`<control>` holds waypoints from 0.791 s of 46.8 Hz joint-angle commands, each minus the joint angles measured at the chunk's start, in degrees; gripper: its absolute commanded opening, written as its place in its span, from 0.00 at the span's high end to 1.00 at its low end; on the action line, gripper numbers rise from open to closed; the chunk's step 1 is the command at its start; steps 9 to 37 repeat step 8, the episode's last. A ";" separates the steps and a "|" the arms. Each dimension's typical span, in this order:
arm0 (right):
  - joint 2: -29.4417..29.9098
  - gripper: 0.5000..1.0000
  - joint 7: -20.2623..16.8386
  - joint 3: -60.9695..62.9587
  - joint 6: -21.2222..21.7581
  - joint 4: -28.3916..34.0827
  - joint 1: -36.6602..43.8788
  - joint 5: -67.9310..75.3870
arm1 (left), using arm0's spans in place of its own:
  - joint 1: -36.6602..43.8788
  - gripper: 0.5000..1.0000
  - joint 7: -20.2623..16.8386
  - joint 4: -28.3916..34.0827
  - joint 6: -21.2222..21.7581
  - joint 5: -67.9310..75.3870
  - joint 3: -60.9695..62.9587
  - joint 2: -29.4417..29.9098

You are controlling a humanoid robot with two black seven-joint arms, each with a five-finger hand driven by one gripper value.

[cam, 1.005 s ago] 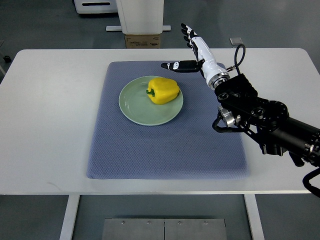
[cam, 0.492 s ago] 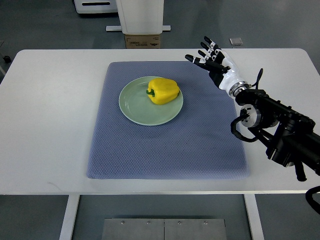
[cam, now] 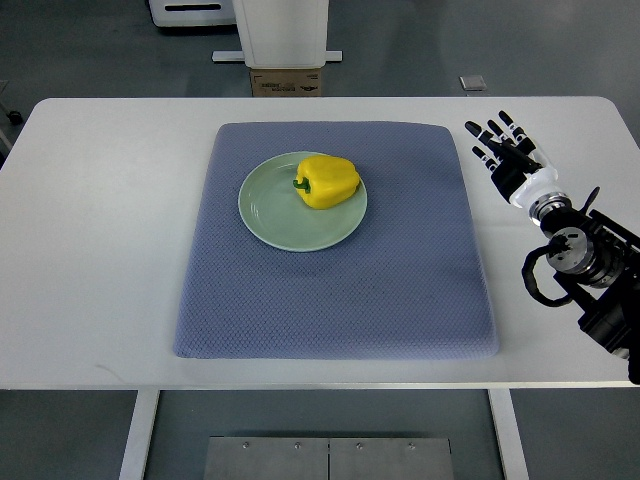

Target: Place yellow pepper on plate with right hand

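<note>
Now my right hand (cam: 508, 153) has pulled back off the mat (cam: 400, 290) — fingers spread, empty; yellow pepper (cam: 327, 181) sits on the plate (cam: 275, 215). Forearm is cut off at the frame edge, thumb visible.

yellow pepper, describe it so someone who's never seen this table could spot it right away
On the white table lies a blue-grey textured mat; a round pale green plate sits on its far half. The glossy yellow bell pepper with a green stem rests on that plate, the only bright yellow thing there.
</note>
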 commanded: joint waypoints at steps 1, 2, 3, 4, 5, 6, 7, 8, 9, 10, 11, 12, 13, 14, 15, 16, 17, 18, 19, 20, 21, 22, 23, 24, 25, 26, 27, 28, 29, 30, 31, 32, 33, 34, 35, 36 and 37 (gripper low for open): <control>-0.44 0.00 0.09 0.09 0.07 -0.42 -0.67 0.02 | -0.01 0.00 0.00 -0.02 0.00 0.03 0.00 0.00; -0.53 0.00 0.18 0.09 0.16 -0.51 -0.67 0.02 | -0.01 0.00 0.00 -0.02 0.00 0.03 0.00 0.00; -0.53 0.00 0.18 0.09 0.25 -0.60 -0.67 0.02 | -0.01 0.00 0.00 -0.02 0.00 0.03 0.00 0.00; -0.61 0.00 0.18 0.09 0.42 -0.77 -0.75 0.02 | -0.01 0.00 0.00 -0.02 0.00 0.03 0.00 0.00; -0.62 0.00 0.18 0.09 0.34 -0.95 -0.84 0.02 | -0.01 0.00 0.00 0.07 0.00 0.03 0.00 0.00; -0.62 0.00 0.18 0.09 0.42 -1.13 -1.02 0.02 | -0.01 0.00 0.00 0.07 0.00 0.03 0.00 0.00; -0.62 0.00 0.18 0.09 0.34 -1.30 -1.02 0.02 | -0.01 0.00 0.00 -0.02 0.00 0.03 0.00 0.00; -0.62 0.00 0.18 0.01 0.42 -1.57 -1.02 0.02 | -0.01 0.00 0.00 0.07 0.00 0.03 0.00 0.00; -0.62 0.00 0.18 0.01 0.42 -1.57 -1.02 0.02 | -0.01 0.00 0.00 0.07 0.00 0.03 0.00 0.00; -0.62 0.00 0.18 0.01 0.42 -1.57 -1.02 0.02 | -0.01 0.00 0.00 0.07 0.00 0.03 0.00 0.00; -0.62 0.00 0.18 0.01 0.42 -1.57 -1.02 0.02 | -0.01 0.00 0.00 0.07 0.00 0.03 0.00 0.00; -0.62 0.00 0.18 0.01 0.42 -1.57 -1.02 0.02 | -0.01 0.00 0.00 0.07 0.00 0.03 0.00 0.00; -0.62 0.00 0.18 0.01 0.42 -1.57 -1.02 0.02 | -0.01 0.00 0.00 0.07 0.00 0.03 0.00 0.00; -0.62 0.00 0.18 0.01 0.42 -1.57 -1.02 0.02 | -0.01 0.00 0.00 0.07 0.00 0.03 0.00 0.00; -0.62 0.00 0.18 0.01 0.42 -1.57 -1.02 0.02 | -0.01 0.00 0.00 0.07 0.00 0.03 0.00 0.00; -0.62 0.00 0.18 0.01 0.42 -1.57 -1.02 0.02 | -0.01 0.00 0.00 0.07 0.00 0.03 0.00 0.00; -0.62 0.00 0.18 0.01 0.42 -1.57 -1.02 0.02 | -0.01 0.00 0.00 0.07 0.00 0.03 0.00 0.00; -0.62 0.00 0.18 0.01 0.42 -1.57 -1.02 0.02 | -0.01 0.00 0.00 0.07 0.00 0.03 0.00 0.00; -0.62 0.00 0.18 0.01 0.42 -1.57 -1.02 0.02 | -0.01 0.00 0.00 0.07 0.00 0.03 0.00 0.00; -0.62 0.00 0.18 0.01 0.42 -1.57 -1.02 0.02 | -0.01 0.00 0.00 0.07 0.00 0.03 0.00 0.00; -0.62 0.00 0.18 0.01 0.42 -1.57 -1.02 0.02 | -0.01 0.00 0.00 0.07 0.00 0.03 0.00 0.00; -0.62 0.00 0.18 0.01 0.42 -1.57 -1.02 0.02 | -0.01 0.00 0.00 0.07 0.00 0.03 0.00 0.00; -0.62 0.00 0.18 0.01 0.42 -1.57 -1.02 0.02 | -0.01 0.00 0.00 0.07 0.00 0.03 0.00 0.00; -0.62 0.00 0.18 0.01 0.42 -1.57 -1.02 0.02 | -0.01 0.00 0.00 0.07 0.00 0.03 0.00 0.00; -0.62 0.00 0.18 0.01 0.42 -1.57 -1.02 0.02 | -0.01 0.00 0.00 0.07 0.00 0.03 0.00 0.00; -0.62 0.00 0.18 0.01 0.42 -1.57 -1.02 0.02 | -0.01 0.00 0.00 0.07 0.00 0.03 0.00 0.00; -0.62 0.00 0.18 0.01 0.42 -1.57 -1.02 0.02 | -0.01 0.00 0.00 0.07 0.00 0.03 0.00 0.00; -0.62 0.00 0.18 0.01 0.42 -1.57 -1.02 0.02 | -0.01 0.00 0.00 0.07 0.00 0.03 0.00 0.00; -0.62 0.00 0.18 0.01 0.42 -1.57 -1.02 0.02 | -0.01 0.00 0.00 0.07 0.00 0.03 0.00 0.00; -0.62 0.00 0.18 0.01 0.42 -1.57 -1.02 0.02 | -0.01 0.00 0.00 0.07 0.00 0.03 0.00 0.00; -0.62 0.00 0.18 0.01 0.42 -1.57 -1.02 0.02 | -0.01 0.00 0.00 0.07 0.00 0.03 0.00 0.00; -0.62 0.00 0.18 0.01 0.42 -1.57 -1.02 0.02 | -0.01 0.00 0.00 0.07 0.00 0.03 0.00 0.00; -0.62 0.00 0.18 0.01 0.42 -1.57 -1.02 0.02 | -0.01 0.00 0.00 0.07 0.00 0.03 0.00 0.00; -0.62 0.00 0.18 0.01 0.42 -1.57 -1.02 0.02 | -0.01 0.00 0.00 0.07 0.00 0.03 0.00 0.00; -0.62 0.00 0.18 0.01 0.42 -1.57 -1.02 0.02 | -0.01 0.00 0.00 0.07 0.00 0.03 0.00 0.00; -0.62 0.00 0.18 0.01 0.42 -1.57 -1.02 0.02 | -0.01 0.00 0.00 0.07 0.00 0.03 0.00 0.00; -0.62 0.00 0.18 0.01 0.42 -1.57 -1.02 0.02 | -0.01 0.00 0.00 0.07 0.00 0.03 0.00 0.00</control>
